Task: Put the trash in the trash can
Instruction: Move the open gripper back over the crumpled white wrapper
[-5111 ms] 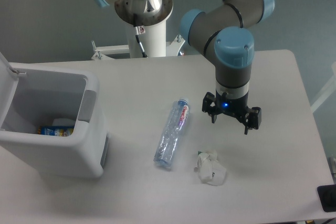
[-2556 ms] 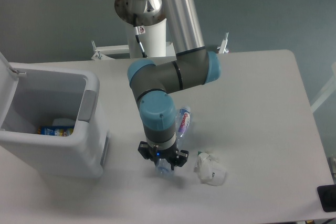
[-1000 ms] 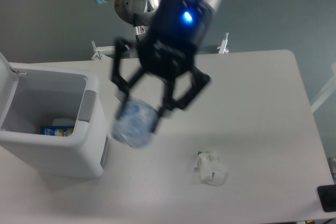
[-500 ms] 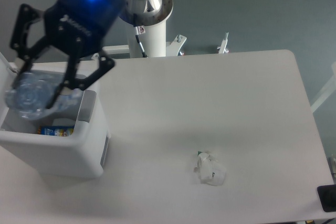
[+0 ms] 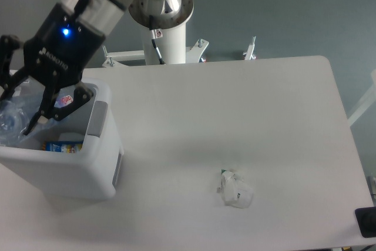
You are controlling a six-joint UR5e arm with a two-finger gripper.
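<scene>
My gripper (image 5: 22, 109) hangs over the open mouth of the white trash can (image 5: 70, 168) at the left. It is shut on the crushed clear plastic bottle (image 5: 12, 123), whose red-and-white label (image 5: 64, 101) shows between the fingers. The bottle sits at rim height, partly inside the can. The crumpled white paper wad (image 5: 236, 189) lies on the table at the lower middle right, far from the gripper. The can's lid is hidden behind the gripper.
A blue-and-yellow packet (image 5: 61, 145) lies inside the can. A grey panel (image 5: 97, 119) marks the can's right side. The arm's white base post (image 5: 167, 39) stands at the table's back edge. A dark object (image 5: 367, 221) sits at the lower right corner.
The gripper closed on the bottle, lifted it off the table and carried it left. In the last half second it moved further left and down over the can's opening.
</scene>
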